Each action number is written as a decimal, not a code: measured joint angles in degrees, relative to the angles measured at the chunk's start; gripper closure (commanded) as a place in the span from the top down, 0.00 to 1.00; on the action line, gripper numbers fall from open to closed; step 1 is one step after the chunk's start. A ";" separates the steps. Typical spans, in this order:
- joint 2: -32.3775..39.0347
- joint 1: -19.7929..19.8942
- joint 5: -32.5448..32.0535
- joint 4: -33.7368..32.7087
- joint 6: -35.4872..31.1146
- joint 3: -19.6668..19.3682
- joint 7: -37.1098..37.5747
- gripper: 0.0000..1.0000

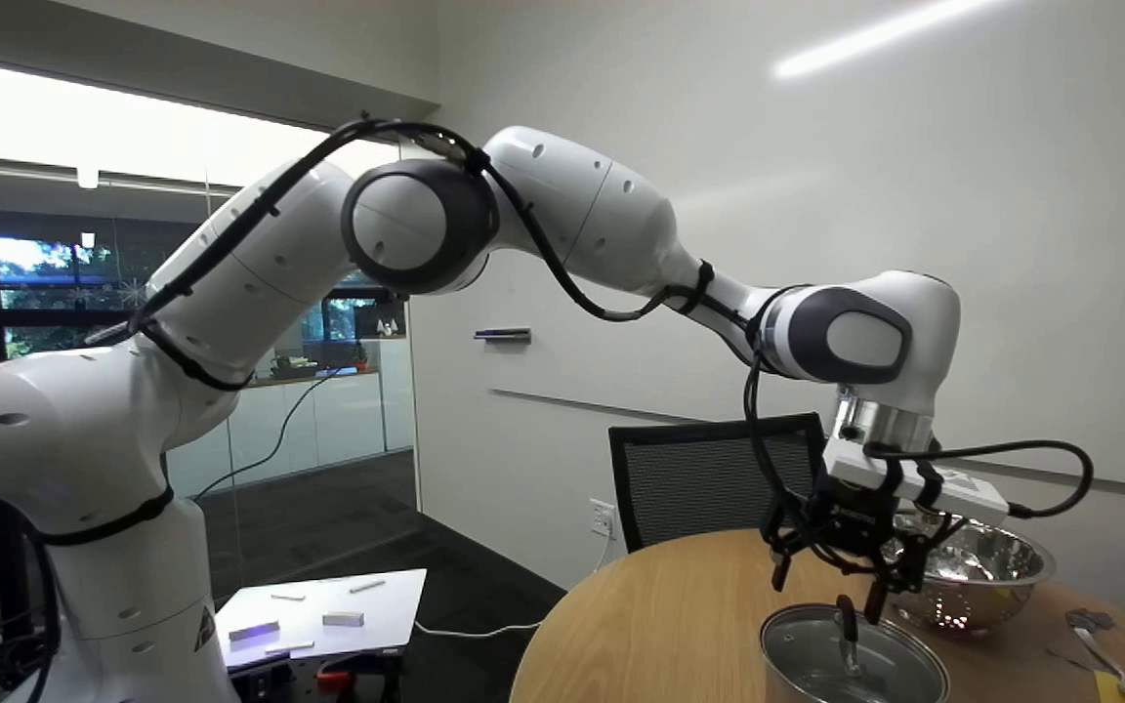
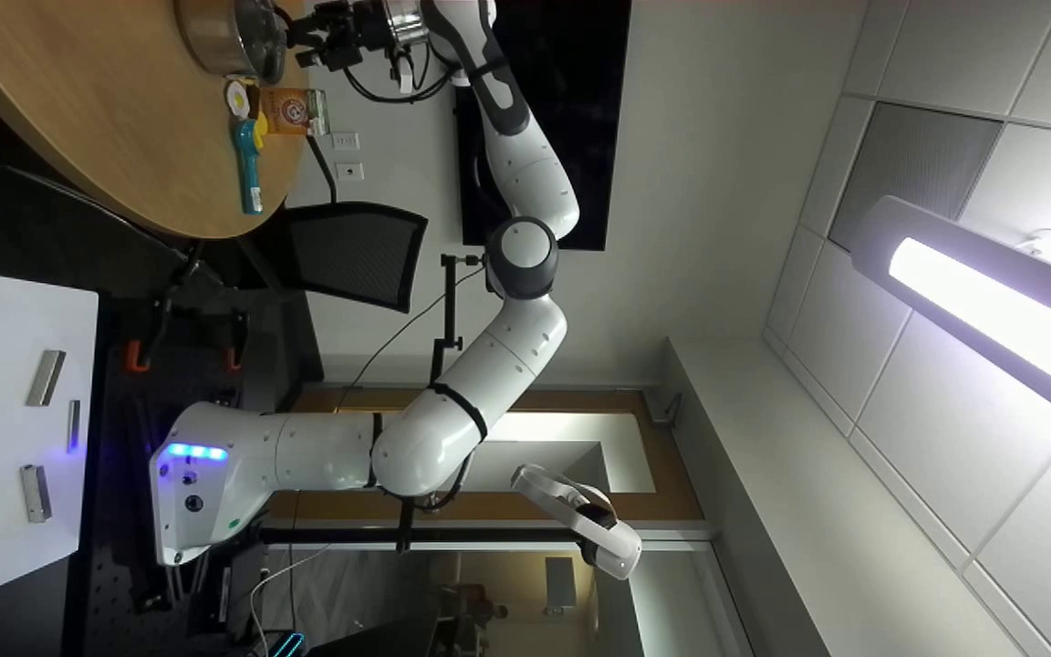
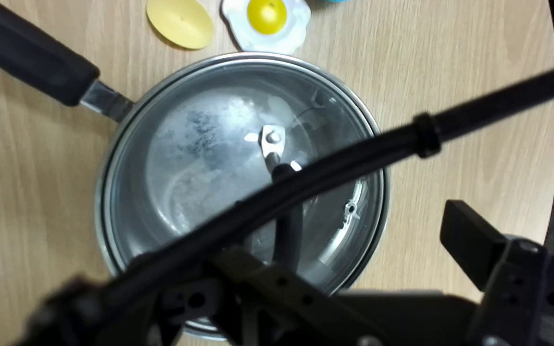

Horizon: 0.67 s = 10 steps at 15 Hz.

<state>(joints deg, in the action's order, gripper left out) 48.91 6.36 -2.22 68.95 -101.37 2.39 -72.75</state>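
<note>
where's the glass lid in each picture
In an exterior view: glass lid, bottom edge, right of centre.
In an exterior view: glass lid, top edge, left of centre.
In the wrist view: glass lid, large, around the centre, partly hidden.
Shared landmark: the wooden table, in all three.

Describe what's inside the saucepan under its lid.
In the wrist view, through the lid, the saucepan shows a grey interior and a pale mottled patch, possibly reflection; no contents stand out. The cable and end effector hide the lower part.
</note>
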 measured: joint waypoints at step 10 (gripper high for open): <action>0.72 -0.40 -1.39 -0.01 0.00 0.01 0.00 0.31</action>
<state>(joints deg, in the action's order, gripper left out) 49.63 5.96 -3.61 68.94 -101.37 2.39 -72.75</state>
